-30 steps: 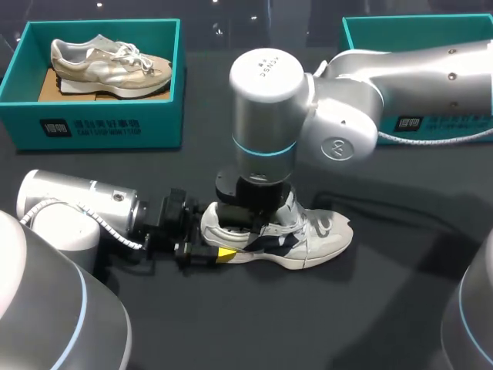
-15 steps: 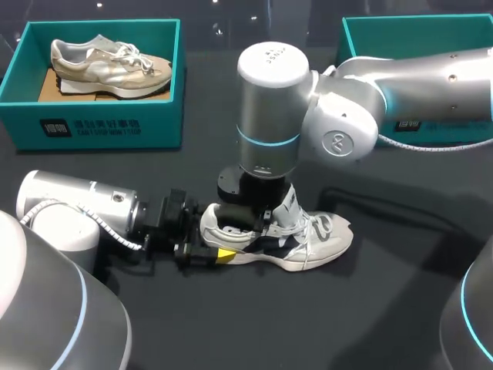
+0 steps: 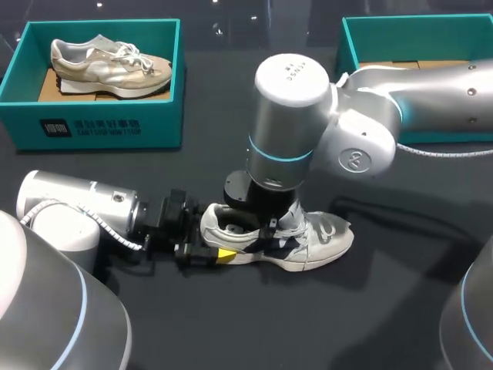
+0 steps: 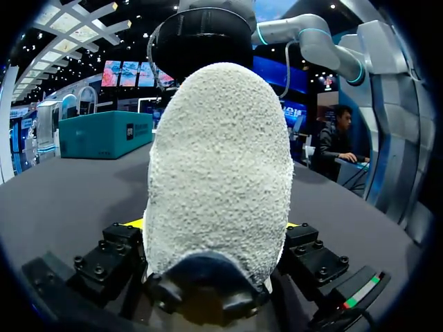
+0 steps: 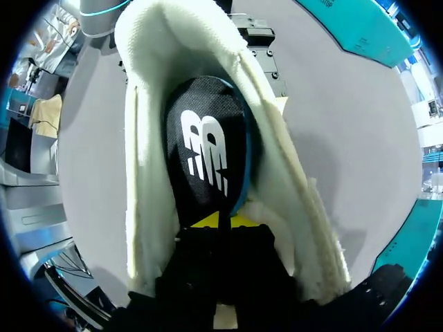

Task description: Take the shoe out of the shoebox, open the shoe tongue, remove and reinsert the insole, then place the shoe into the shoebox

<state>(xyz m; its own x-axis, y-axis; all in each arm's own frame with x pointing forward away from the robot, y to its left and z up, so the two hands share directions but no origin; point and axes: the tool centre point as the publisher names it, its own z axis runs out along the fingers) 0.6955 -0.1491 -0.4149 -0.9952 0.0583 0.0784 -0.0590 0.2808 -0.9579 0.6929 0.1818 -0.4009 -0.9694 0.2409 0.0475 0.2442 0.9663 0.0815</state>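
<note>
A white and navy shoe (image 3: 320, 239) lies on its sole mid-table, toe to the right. My left gripper (image 3: 219, 237) comes in from the left, fingers wide on both sides of the heel (image 4: 221, 159), pressing it between them. My right gripper (image 3: 259, 226) reaches straight down into the shoe's mouth, mostly hidden by its wrist. In the right wrist view its yellow tips (image 5: 219, 221) are pinched together on the edge of the black insole (image 5: 204, 152) inside the white lining (image 5: 138, 173).
A teal shoebox (image 3: 108, 127) at the back left holds a beige shoe (image 3: 112, 63). A second teal box (image 3: 362, 35) stands at the back right, behind my right arm. Bare black tabletop lies in front of the shoe.
My right gripper has closed inside the shoe, and its arm has shifted to the right. The shoe and my left gripper have stayed in place.
</note>
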